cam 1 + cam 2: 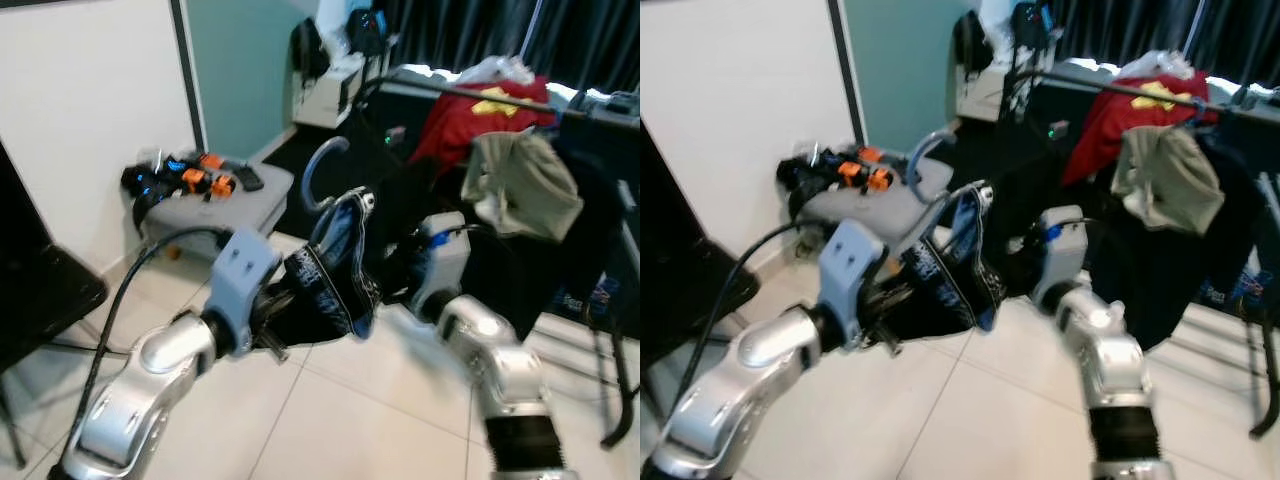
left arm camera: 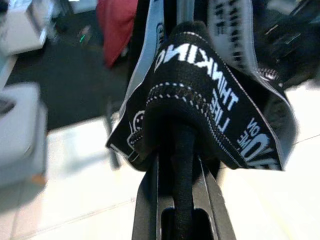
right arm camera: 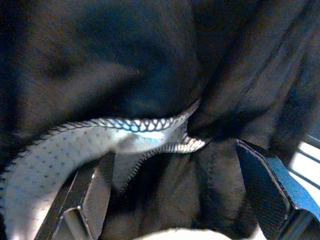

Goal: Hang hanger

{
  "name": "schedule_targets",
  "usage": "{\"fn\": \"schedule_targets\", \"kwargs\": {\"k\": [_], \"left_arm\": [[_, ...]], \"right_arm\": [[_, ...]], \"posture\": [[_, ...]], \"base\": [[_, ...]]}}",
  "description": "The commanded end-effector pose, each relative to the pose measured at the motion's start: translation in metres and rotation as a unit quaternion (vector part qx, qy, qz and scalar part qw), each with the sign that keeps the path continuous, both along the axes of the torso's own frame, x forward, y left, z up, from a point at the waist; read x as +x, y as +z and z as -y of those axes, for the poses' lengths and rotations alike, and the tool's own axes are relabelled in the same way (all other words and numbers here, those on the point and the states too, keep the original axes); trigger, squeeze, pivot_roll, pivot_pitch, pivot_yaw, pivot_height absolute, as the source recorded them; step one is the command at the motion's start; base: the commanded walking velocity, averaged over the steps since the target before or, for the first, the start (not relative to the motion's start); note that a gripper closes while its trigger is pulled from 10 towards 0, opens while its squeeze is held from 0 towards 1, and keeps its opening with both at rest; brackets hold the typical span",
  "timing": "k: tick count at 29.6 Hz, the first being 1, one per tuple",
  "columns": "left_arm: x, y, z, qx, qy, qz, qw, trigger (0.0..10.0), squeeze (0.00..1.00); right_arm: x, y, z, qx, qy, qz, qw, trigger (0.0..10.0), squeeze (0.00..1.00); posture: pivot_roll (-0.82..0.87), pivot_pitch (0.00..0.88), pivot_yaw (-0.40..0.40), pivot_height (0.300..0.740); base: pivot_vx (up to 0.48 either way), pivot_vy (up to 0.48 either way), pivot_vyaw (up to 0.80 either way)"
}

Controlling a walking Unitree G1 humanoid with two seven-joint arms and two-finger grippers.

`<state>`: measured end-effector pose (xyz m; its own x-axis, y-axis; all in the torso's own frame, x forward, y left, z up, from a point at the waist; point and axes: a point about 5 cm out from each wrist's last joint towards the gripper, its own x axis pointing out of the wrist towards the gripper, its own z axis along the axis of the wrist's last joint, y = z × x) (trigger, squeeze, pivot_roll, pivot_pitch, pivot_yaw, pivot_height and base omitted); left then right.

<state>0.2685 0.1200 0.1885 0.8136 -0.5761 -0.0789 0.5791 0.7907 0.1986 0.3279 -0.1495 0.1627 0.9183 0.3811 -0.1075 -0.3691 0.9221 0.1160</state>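
The garment (image 1: 335, 285) is black with white lettering and a pale blue-grey lining; the hanger (image 1: 322, 172) hook is light blue-grey; on the rail (image 1: 470, 92) hang a red shirt (image 1: 470, 125) with a yellow print and an olive-beige cloth (image 1: 520, 180); the floor (image 1: 340, 420) is pale tile; the wall (image 1: 90, 100) white beside a teal panel (image 1: 245, 70); the curtains (image 1: 480, 30) are dark.

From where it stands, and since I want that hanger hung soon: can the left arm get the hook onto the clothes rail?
Probably not yet. The left gripper holds the hanger short of the rail, and the red shirt and khaki garment crowd it.
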Motion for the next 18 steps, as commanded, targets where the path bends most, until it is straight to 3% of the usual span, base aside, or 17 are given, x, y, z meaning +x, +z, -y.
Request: {"fn": "schedule_targets", "kwargs": {"k": [1,7,18], "left_arm": [[0.001,-0.003,0.004,0.008,0.002,-0.006,1.000,10.0,0.00],[0.005,-0.010,-0.005,0.025,0.040,-0.019,0.999,10.0,0.00],[0.012,-0.019,-0.011,0.031,0.078,-0.038,0.996,10.0,0.00]], "right_arm": [[-0.002,0.001,0.014,0.003,-0.031,0.003,1.000,10.0,0.00],[-0.012,0.000,0.025,0.015,-0.065,-0.002,0.998,10.0,0.00],[-0.013,-0.001,0.024,0.017,-0.065,0.000,0.998,10.0,0.00]], "posture": [[-0.08,0.000,-0.042,0.740],[-0.09,0.000,-0.033,0.740],[-0.10,0.000,-0.024,0.740]], "base": [[0.480,0.000,-0.80],[0.480,0.000,-0.80],[0.480,0.000,-0.80]]}}
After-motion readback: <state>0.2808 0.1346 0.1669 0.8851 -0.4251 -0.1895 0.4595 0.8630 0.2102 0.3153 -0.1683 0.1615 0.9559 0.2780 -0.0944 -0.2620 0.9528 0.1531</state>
